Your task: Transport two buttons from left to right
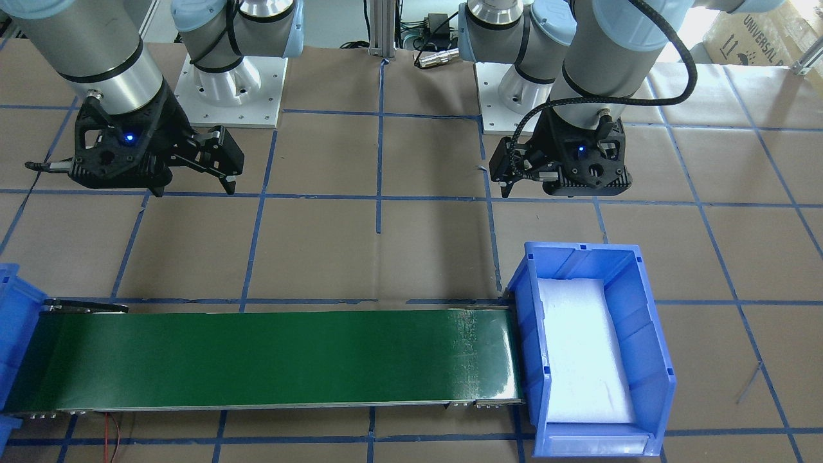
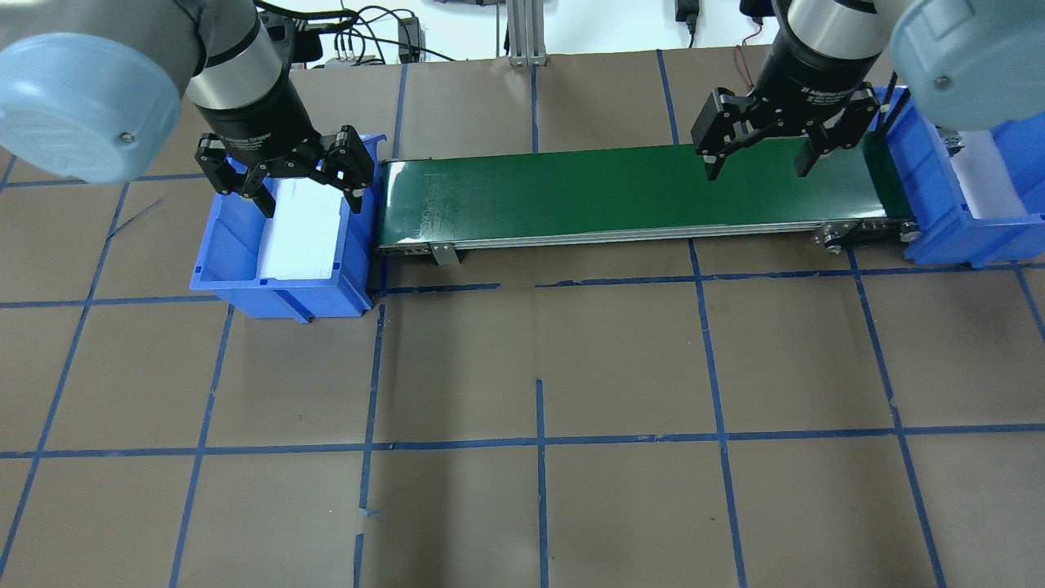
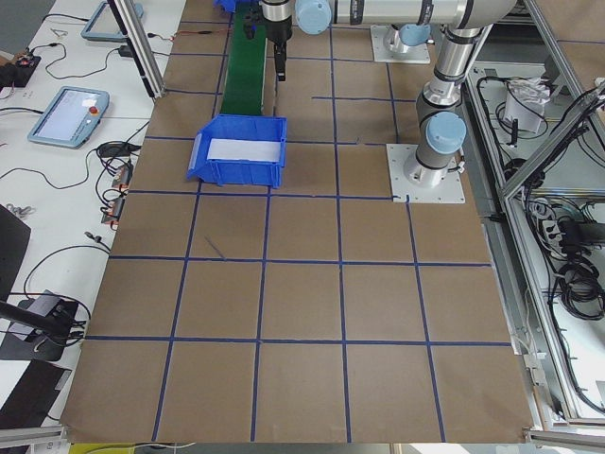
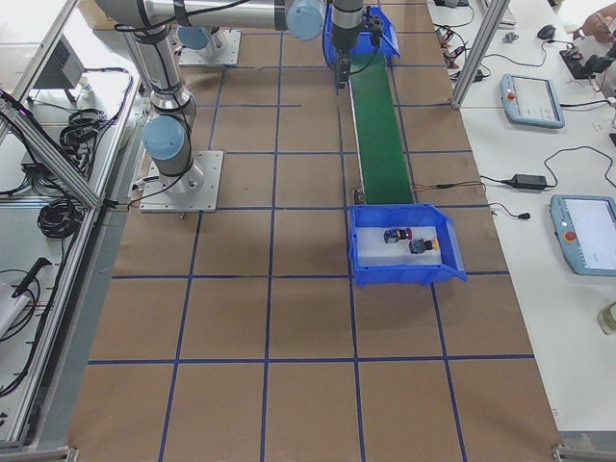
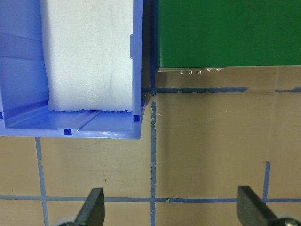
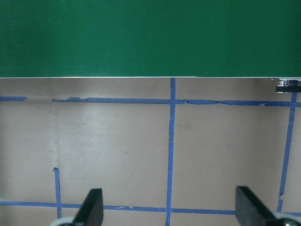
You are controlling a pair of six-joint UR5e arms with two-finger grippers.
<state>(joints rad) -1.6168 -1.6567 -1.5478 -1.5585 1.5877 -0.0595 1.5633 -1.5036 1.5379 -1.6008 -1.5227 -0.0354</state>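
Observation:
Both buttons lie on the white foam of the right blue bin [image 4: 404,274] in the exterior right view: the red-capped button [image 4: 397,236] and, beside it, the yellow button [image 4: 422,246]. No other view shows them. My left gripper [image 2: 310,202] hangs open and holds nothing, over the paper by the left blue bin [image 2: 220,253], whose white foam is bare. In the left wrist view its fingers [image 5: 94,209] stand wide apart above the paper. My right gripper [image 2: 757,170] is open with nothing in it, above the paper behind the green conveyor belt [image 2: 571,192].
The belt [image 1: 270,360] runs between the two bins; the left bin [image 1: 652,360] stands at its right end in the front-facing view. Brown paper with blue tape lines covers the table. Arm bases [image 1: 231,90] sit at the back. Tablets and cables lie on side benches.

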